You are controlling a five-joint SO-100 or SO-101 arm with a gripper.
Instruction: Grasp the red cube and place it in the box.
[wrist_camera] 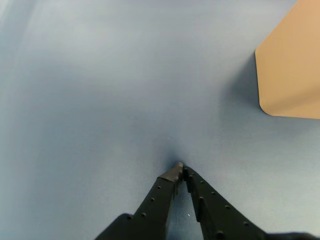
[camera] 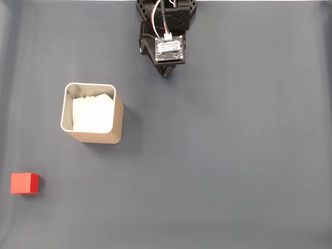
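Hand: black two-finger hand entering the wrist view from the bottom edge, its tips meeting at a point with nothing held between them; in the fixed view it shows as a dark tip pointing down the picture, below the arm.
Arm: black arm at the top centre of the fixed view, carrying a small board with a white label and red and white wires.
Red cube: small bright red cube resting on the tabletop near the left edge, low in the fixed view; well apart from the hand and apart from the box.
Box: tan box with rounded corners, a pale rim and white lining, standing upright left of centre in the fixed view, between the arm and the cube; in the wrist view a tan side wall shows at the right edge.
Tabletop: plain grey-blue tabletop in the fixed view, bluer in the wrist view.
Shadows: soft shadow to the right of the box in the fixed view.
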